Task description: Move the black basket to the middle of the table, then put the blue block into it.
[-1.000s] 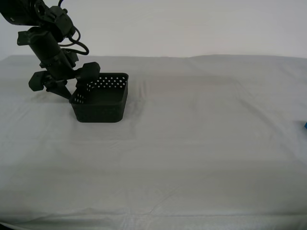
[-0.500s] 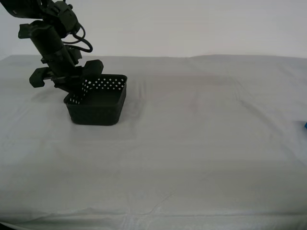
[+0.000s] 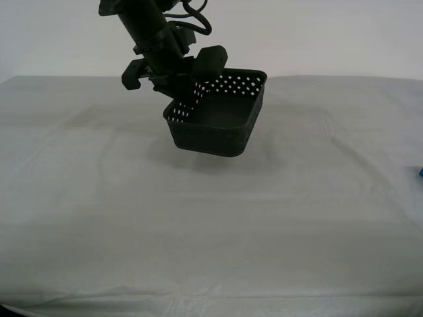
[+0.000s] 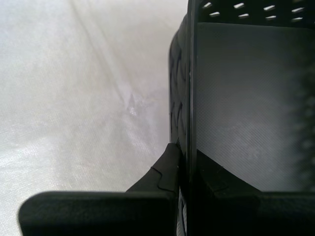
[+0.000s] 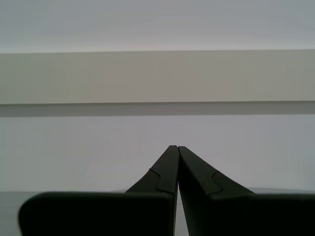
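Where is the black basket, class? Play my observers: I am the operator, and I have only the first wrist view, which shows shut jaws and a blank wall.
Observer: My second gripper has it, with the jaws clamped across one perforated wall of the black basket.
Operator: Is it resting on the table?
Observer: No. In the exterior view it hangs tilted above the table, with its shadow on the cloth below.
Operator: And the blue block?
Observer: Not in the basket, which looks empty. Only a blue sliver, probably the blue block, shows at the exterior view's right edge.
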### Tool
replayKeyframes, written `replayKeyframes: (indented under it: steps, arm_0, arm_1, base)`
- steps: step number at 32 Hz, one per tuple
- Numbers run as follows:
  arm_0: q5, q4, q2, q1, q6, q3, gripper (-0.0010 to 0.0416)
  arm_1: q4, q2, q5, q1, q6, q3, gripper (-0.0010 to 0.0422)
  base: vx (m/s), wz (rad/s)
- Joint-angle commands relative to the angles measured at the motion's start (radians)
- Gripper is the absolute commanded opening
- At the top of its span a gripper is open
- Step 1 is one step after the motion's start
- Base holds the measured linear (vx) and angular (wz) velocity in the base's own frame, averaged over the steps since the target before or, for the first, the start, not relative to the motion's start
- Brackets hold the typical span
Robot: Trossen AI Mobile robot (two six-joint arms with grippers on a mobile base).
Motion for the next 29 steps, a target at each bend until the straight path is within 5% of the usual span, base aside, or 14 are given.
replayKeyframes:
  steps: [1, 5, 19, 29]
  arm_0:
    - [0.000, -0.005, 0.000, 0.000, 0.000, 0.001, 0.0002]
    - [0.000, -0.018, 0.000, 0.000, 0.000, 0.001, 0.0002]
    - [0.000, -0.019, 0.000, 0.000, 0.000, 0.001, 0.0002]
    - [0.000, -0.092, 0.000, 0.000, -0.003, 0.001, 0.0002]
  arm_1:
    - [0.013, 0.012, -0.018, -0.008, -0.001, 0.000, 0.0000]
    - [0.015, 0.011, -0.084, -0.005, 0.015, -0.002, 0.0025]
    - [-0.020, 0.011, -0.081, -0.001, 0.022, 0.000, 0.0281]
    - [-0.108, 0.001, -0.103, 0.122, 0.093, 0.088, 0.0307]
  base:
    - [0.000, 0.000]
    - [0.000, 0.000]
    - [0.000, 0.000]
    - [0.000, 0.000]
